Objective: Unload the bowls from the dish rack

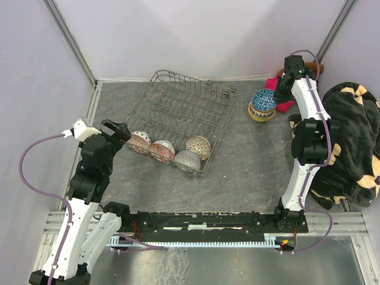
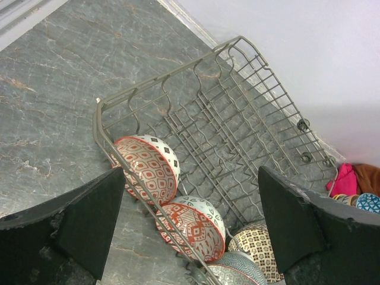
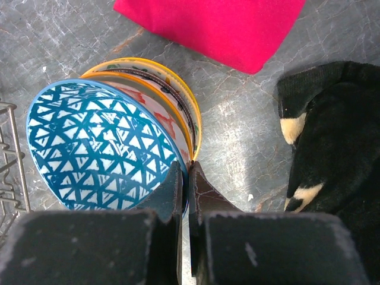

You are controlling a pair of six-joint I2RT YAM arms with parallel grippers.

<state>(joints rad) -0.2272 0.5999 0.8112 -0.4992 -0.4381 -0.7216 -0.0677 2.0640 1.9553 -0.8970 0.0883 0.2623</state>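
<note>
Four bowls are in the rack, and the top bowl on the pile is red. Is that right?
Not quite: the top bowl on the pile is blue and white, not red, as the right wrist view shows. Four bowls are in the dish rack.

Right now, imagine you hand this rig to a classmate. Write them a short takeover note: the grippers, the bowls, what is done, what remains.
Left gripper: open, holding nothing, hovering by the rack's near-left corner.
Right gripper: shut on the rim of the blue bowl, which sits tilted atop the stack right of the rack.
Done: several bowls are out and stacked; exact count unclear.
Left: four bowls at the rack's near end.
</note>
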